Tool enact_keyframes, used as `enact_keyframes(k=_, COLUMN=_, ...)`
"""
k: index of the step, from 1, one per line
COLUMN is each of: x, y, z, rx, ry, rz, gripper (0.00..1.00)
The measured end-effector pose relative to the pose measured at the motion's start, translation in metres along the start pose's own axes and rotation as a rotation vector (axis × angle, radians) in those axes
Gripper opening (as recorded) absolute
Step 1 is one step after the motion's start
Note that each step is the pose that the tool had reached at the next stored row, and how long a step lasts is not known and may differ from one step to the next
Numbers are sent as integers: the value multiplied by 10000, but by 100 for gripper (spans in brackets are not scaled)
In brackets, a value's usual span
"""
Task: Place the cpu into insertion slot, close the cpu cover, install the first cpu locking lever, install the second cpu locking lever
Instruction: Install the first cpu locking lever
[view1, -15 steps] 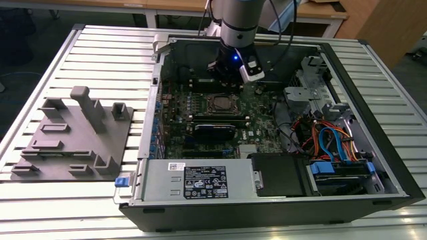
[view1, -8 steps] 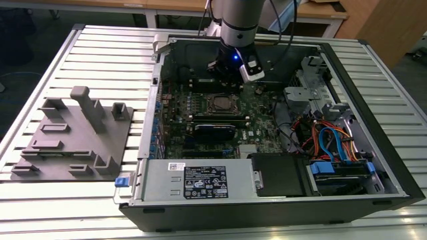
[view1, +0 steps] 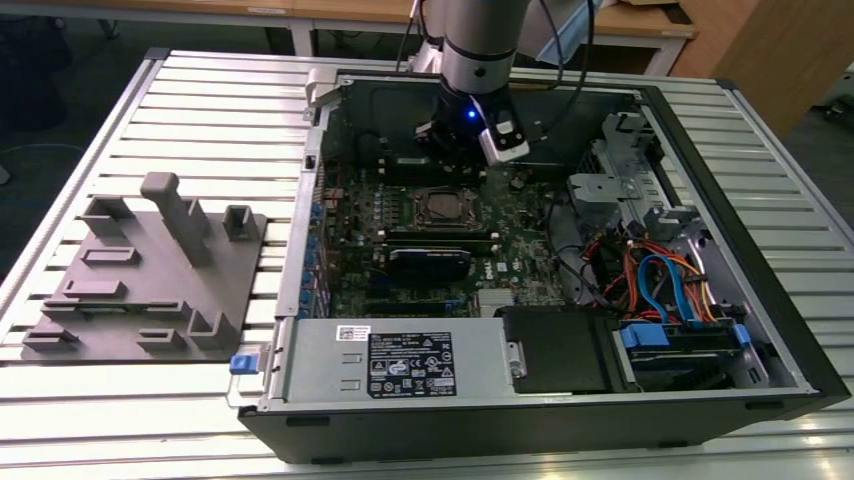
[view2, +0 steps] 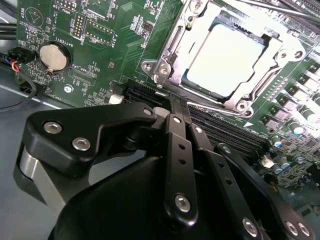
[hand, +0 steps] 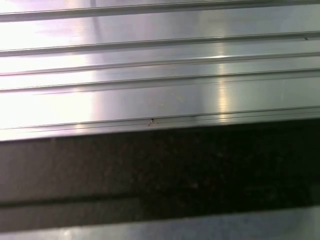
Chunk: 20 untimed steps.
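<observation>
Overhead, arm upright, tool (view2: 177, 102) pinched closed and empty just beside the cpu cover (view2: 227, 55).

Gripper (view2: 176, 102) — fingertips hidden behind its own linkage; cpu cover (view2: 172, 55) — corner beyond the cpu (view2: 225, 55) cut by frame edge.
</observation>
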<state>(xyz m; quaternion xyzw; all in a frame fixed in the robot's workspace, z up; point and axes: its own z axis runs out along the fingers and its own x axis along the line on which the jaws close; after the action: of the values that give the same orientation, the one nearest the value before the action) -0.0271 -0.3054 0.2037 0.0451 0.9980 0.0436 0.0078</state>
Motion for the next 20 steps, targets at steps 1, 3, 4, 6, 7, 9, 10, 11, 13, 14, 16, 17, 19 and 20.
enact_keyframes(k=1, x=0, y=0, z=0, rx=8, ry=-1, rz=-1, gripper=10)
enact_keyframes(k=3, x=0, y=0, z=4, rx=52, ry=-4, rz=-1, gripper=10)
enact_keyframes(k=4, x=-1, y=0, z=9, rx=71, ry=-6, rz=-3, gripper=10)
enact_keyframes(k=6, x=-2, y=-2, z=27, rx=90, ry=-7, rz=-2, gripper=10)
enact_keyframes(k=7, x=-2, y=-3, z=37, rx=97, ry=-8, rz=-2, gripper=10)
enact_keyframes(k=9, x=-1, y=-4, z=45, rx=112, ry=-8, rz=-2, gripper=10)
enact_keyframes(k=10, x=-1, y=-4, z=45, rx=115, ry=-8, rz=-2, gripper=10)
enact_keyframes(k=11, x=-1, y=-4, z=45, rx=115, ry=-9, rz=-2, gripper=10)
enact_keyframes(k=13, x=-1, y=-3, z=43, rx=113, ry=-10, rz=-2, gripper=10)
enact_keyframes(k=14, x=-1, y=-3, z=39, rx=113, ry=-10, rz=-2, gripper=10)
enact_keyframes(k=16, x=-2, y=-2, z=26, rx=112, ry=-10, rz=-2, gripper=10)
enact_keyframes(k=17, x=-2, y=-1, z=26, rx=111, ry=-11, rz=-2, gripper=10)
enact_keyframes(k=19, x=-2, y=-1, z=26, rx=110, ry=-11, rz=-2, gripper=10)
enact_keyframes(k=20, x=-2, y=-2, z=31, rx=111, ry=-11, rz=-2, gripper=10)
